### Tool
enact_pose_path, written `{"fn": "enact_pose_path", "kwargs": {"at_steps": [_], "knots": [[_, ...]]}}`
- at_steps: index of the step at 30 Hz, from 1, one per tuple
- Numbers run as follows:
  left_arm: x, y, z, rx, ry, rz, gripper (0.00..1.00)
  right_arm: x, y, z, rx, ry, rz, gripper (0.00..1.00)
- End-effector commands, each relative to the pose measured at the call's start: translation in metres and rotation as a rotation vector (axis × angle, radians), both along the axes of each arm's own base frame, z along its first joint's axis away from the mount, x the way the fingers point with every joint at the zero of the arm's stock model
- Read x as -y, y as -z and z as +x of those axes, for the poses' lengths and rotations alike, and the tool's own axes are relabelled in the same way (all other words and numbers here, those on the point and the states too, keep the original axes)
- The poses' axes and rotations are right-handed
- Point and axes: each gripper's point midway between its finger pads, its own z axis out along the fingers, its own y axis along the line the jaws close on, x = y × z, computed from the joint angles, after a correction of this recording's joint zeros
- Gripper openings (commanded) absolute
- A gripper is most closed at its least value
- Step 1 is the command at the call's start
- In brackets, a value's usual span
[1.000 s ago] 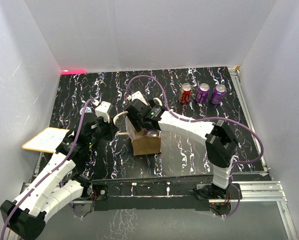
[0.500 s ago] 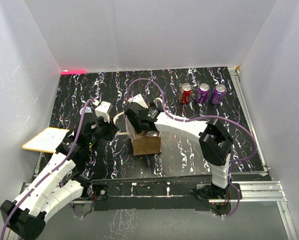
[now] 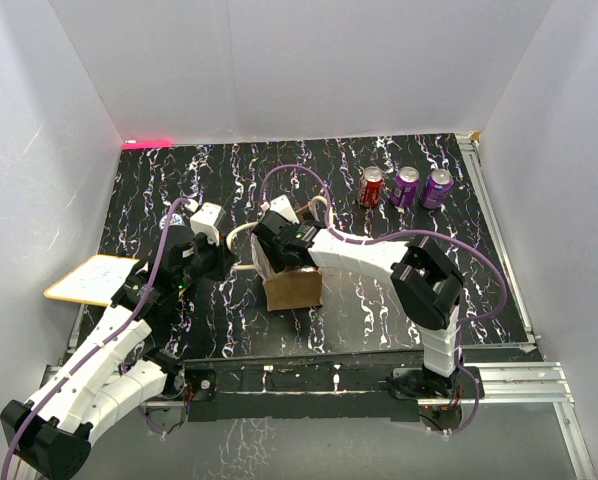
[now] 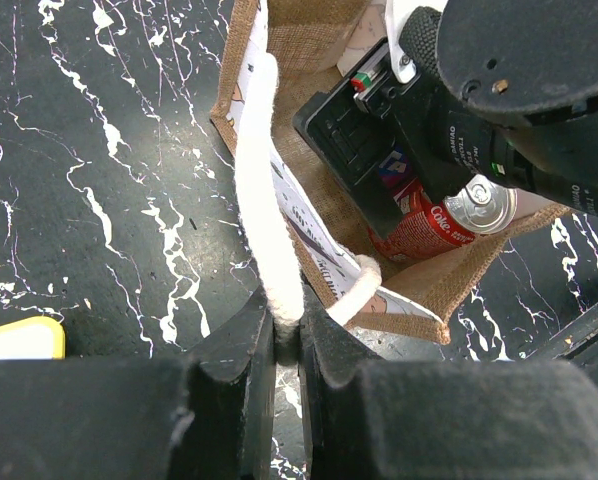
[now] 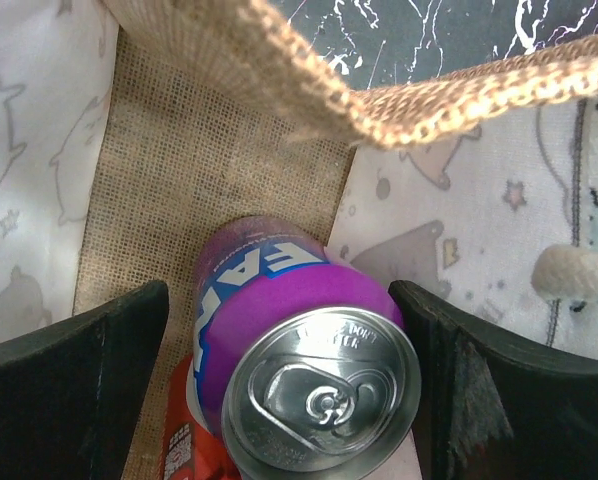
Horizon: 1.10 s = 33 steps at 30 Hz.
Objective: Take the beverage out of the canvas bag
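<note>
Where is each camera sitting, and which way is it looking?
Top external: above and behind, looking down; both arms and the canvas bag show.
Left wrist: beside the bag, facing it; left gripper shut on the handle.
Right wrist: inside the bag, facing down; right gripper open around the purple can.
Both wrist views share the red can.

The canvas bag point(image 3: 292, 285) was set near the middle of the table point(image 3: 179, 180), between the two arms. One loop handle point(image 4: 264, 180) was clamped in the left gripper point(image 4: 287, 340), just left of the bag. The right gripper point(image 5: 299, 375) was placed inside the bag, its fingers spread to either side of a can point(image 5: 314, 330) without contact; a second can point(image 4: 424, 225) was lodged beside that one. Three cans point(image 3: 406, 186) were lined up at the far right, and a flat board point(image 3: 89, 279) was laid at the left edge.
</note>
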Motion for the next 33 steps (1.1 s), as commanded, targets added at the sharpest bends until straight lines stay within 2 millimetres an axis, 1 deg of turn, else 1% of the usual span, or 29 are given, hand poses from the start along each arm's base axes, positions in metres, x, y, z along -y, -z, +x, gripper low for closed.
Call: {"fn": "enact_pose_path", "kwargs": {"at_steps": [1, 5, 7, 9, 11, 12, 16, 17, 19, 25, 27, 33], "knots": [[-0.001, -0.001, 0.0, 0.011, 0.0, -0.003, 0.0, -0.007, -0.005, 0.012, 0.04, 0.034, 0.062, 0.91], [-0.001, -0.001, 0.0, 0.012, 0.0, -0.003, 0.0, -0.008, -0.011, 0.014, 0.054, 0.036, 0.079, 0.79], [-0.001, -0.001, 0.0, 0.011, 0.0, -0.003, 0.0, -0.008, -0.017, 0.015, 0.066, 0.037, 0.084, 0.68], [-0.001, -0.001, 0.0, 0.011, 0.0, -0.003, 0.0, -0.008, -0.026, 0.017, 0.085, 0.042, 0.092, 0.54], [-0.001, -0.001, 0.0, 0.011, 0.001, -0.004, 0.0, -0.007, -0.039, 0.019, 0.106, 0.047, 0.105, 0.41], [-0.001, -0.001, 0.0, 0.011, 0.001, -0.004, 0.0, -0.007, -0.048, 0.02, 0.12, 0.047, 0.121, 0.37], [-0.001, -0.001, 0.0, 0.01, 0.0, -0.003, 0.0, -0.015, -0.087, 0.018, 0.168, 0.016, 0.232, 0.29], [-0.001, -0.001, 0.0, 0.01, 0.0, -0.003, 0.0, -0.016, -0.105, 0.015, 0.192, 0.004, 0.283, 0.28], [-0.001, -0.001, 0.0, 0.011, 0.0, -0.003, 0.0, -0.017, -0.126, 0.012, 0.234, -0.011, 0.364, 0.27], [-0.001, -0.001, 0.0, 0.011, -0.001, -0.003, 0.0, -0.009, -0.158, -0.004, 0.314, -0.037, 0.535, 0.26], [-0.001, -0.001, 0.0, 0.011, -0.001, -0.003, 0.0, -0.007, -0.163, -0.007, 0.319, -0.034, 0.561, 0.25], [-0.001, -0.002, 0.001, 0.013, -0.001, -0.005, 0.0, -0.009, -0.198, -0.014, 0.349, -0.063, 0.658, 0.2]]}}
